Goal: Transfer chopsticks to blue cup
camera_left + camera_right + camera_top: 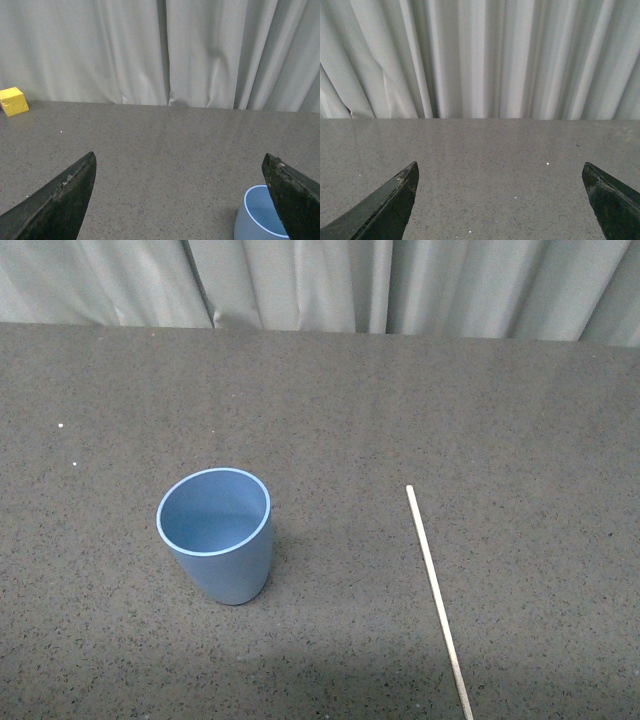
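Only the front view shows the chopsticks (438,598): a single thin, straight, pale wooden stick lying flat on the speckled grey table (500,420). Its long axis runs from the near edge of that view away toward the curtain, with the far end leaning slightly toward the blue cup (215,535). The cup stands upright, well apart from the stick. It is a smooth light-blue tumbler with a paler rim, and its mouth is open.

In the left wrist view, the left gripper (179,156) has its jaws spread wide with nothing between them. The blue cup (257,212) sits just beside one finger, partly hidden by it. A yellow block (13,101) lies far beyond the jaws, by the curtain (200,50).

The right gripper (500,164) is likewise spread wide, with bare table between its jaws.
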Action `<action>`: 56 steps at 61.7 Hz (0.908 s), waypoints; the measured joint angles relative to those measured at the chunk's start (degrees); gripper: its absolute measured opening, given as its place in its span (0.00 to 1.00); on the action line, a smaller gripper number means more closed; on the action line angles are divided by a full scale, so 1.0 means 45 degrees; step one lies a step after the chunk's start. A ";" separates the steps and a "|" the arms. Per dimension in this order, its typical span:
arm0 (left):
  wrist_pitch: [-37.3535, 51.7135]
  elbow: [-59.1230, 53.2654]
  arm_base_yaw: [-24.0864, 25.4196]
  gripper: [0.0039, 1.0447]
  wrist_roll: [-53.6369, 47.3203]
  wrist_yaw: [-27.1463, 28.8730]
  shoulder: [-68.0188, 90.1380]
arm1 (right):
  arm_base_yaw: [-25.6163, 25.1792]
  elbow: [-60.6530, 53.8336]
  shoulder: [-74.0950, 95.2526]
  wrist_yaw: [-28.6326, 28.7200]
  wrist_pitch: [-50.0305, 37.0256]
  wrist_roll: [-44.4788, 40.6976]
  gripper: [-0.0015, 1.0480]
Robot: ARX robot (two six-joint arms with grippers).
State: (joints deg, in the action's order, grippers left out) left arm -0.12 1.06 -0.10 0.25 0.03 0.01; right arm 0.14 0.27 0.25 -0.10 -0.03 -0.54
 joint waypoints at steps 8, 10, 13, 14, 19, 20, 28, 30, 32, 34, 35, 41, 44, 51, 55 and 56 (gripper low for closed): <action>0.0000 0.0000 0.0000 0.94 0.0000 0.0000 0.0000 | 0.0000 0.0000 0.0000 0.0000 0.0000 0.0000 0.91; 0.0000 0.0000 0.0000 0.94 0.0000 0.0000 0.0000 | 0.0000 0.0000 0.0000 0.0000 0.0000 0.0000 0.91; 0.0000 0.0000 0.0000 0.94 0.0000 0.0000 0.0000 | 0.0000 0.0000 0.0000 0.0000 0.0000 0.0000 0.91; 0.0000 0.0000 0.0000 0.94 0.0000 0.0000 0.0000 | 0.0000 0.0000 0.0000 0.0000 0.0000 0.0000 0.91; 0.0000 0.0000 0.0000 0.94 0.0000 0.0000 0.0000 | 0.0000 0.0000 0.0000 0.0000 0.0000 0.0000 0.91; 0.0000 0.0000 0.0000 0.94 0.0000 0.0000 0.0000 | 0.0000 0.0000 0.0000 0.0000 0.0000 0.0000 0.91; 0.0000 0.0000 0.0000 0.94 0.0000 0.0000 0.0000 | 0.0000 0.0000 0.0000 0.0000 0.0000 0.0000 0.91; 0.0000 0.0000 0.0000 0.94 0.0000 0.0000 0.0000 | 0.0000 0.0000 0.0000 0.0000 0.0000 0.0000 0.91; 0.0000 0.0000 0.0000 0.94 0.0000 0.0000 0.0000 | 0.0000 0.0000 0.0000 0.0000 0.0000 0.0000 0.91; 0.0000 0.0000 0.0000 0.94 0.0000 0.0000 0.0000 | 0.0000 0.0000 0.0000 0.0000 0.0000 0.0000 0.91; 0.0000 0.0000 0.0000 0.94 0.0000 0.0000 0.0000 | 0.0000 0.0000 0.0000 0.0000 0.0000 0.0000 0.91; 0.0000 0.0000 0.0000 0.94 0.0000 0.0000 0.0000 | 0.0000 0.0000 0.0000 0.0000 0.0000 0.0000 0.91; 0.0000 0.0000 0.0000 0.94 0.0000 0.0000 0.0000 | 0.0000 0.0000 0.0000 0.0000 0.0000 0.0000 0.91; 0.0000 0.0000 0.0000 0.94 0.0000 0.0000 0.0000 | 0.0000 0.0000 0.0000 0.0000 0.0000 0.0000 0.91; 0.0000 0.0000 0.0000 0.94 0.0000 0.0000 0.0000 | 0.0000 0.0000 0.0000 0.0000 0.0000 0.0000 0.91; 0.0000 0.0000 0.0000 0.94 0.0000 0.0000 0.0000 | 0.0000 0.0000 0.0000 0.0000 0.0000 0.0000 0.91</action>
State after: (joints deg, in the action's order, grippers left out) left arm -0.12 1.06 -0.10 0.25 0.03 0.01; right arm 0.14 0.27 0.25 -0.10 -0.03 -0.54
